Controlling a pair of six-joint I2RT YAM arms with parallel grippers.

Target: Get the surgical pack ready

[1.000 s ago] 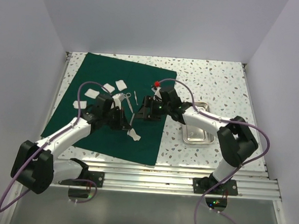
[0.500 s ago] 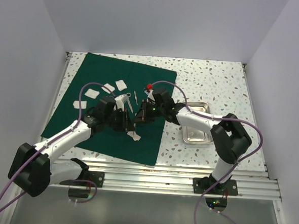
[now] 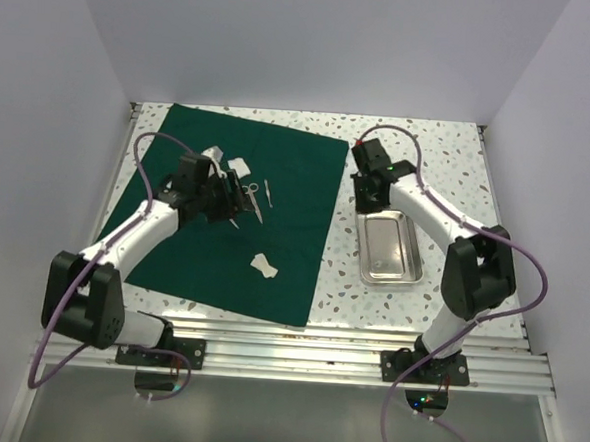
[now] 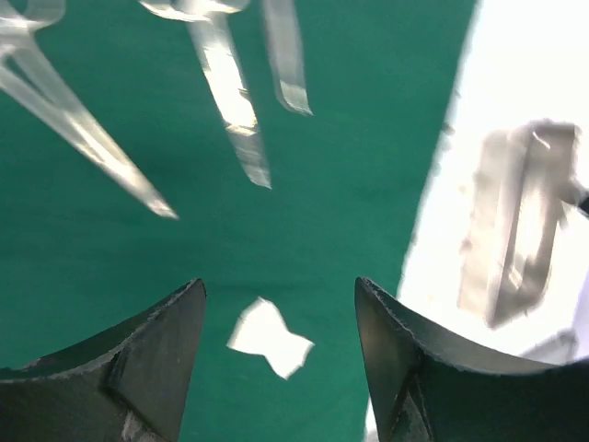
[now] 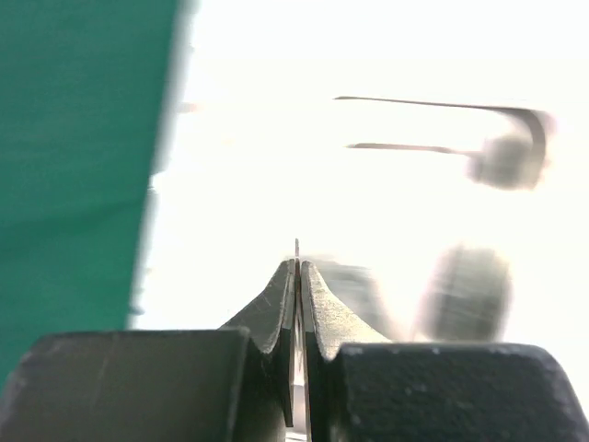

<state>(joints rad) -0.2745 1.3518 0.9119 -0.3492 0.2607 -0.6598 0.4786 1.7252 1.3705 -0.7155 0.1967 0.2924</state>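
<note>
top, drape (image 3: 283, 250): flat, left-centre of frame; soft, limp, light, so pinch a corner.
top, tray (image 3: 390, 259): off drape, right-centre; long axis up-down in frame; stiff, slick steel, grab by rim.
top, scissors (image 3: 250, 198): on drape, upper part; tips to lower right.
left wrist, left claw (image 4: 278, 287): wide open, empty, over drape; gauze (image 4: 270, 338) btwn fingers, low in frame.
right wrist, right claw (image 5: 297, 267): fingers pressed together; heavy blur, can't tell if anythg is pinched.

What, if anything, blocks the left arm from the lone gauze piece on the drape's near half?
Probably nothing. The left tool is open above the drape, and the gauze piece lies flat by itself, well clear of the scissors. Looks reachable.
</note>
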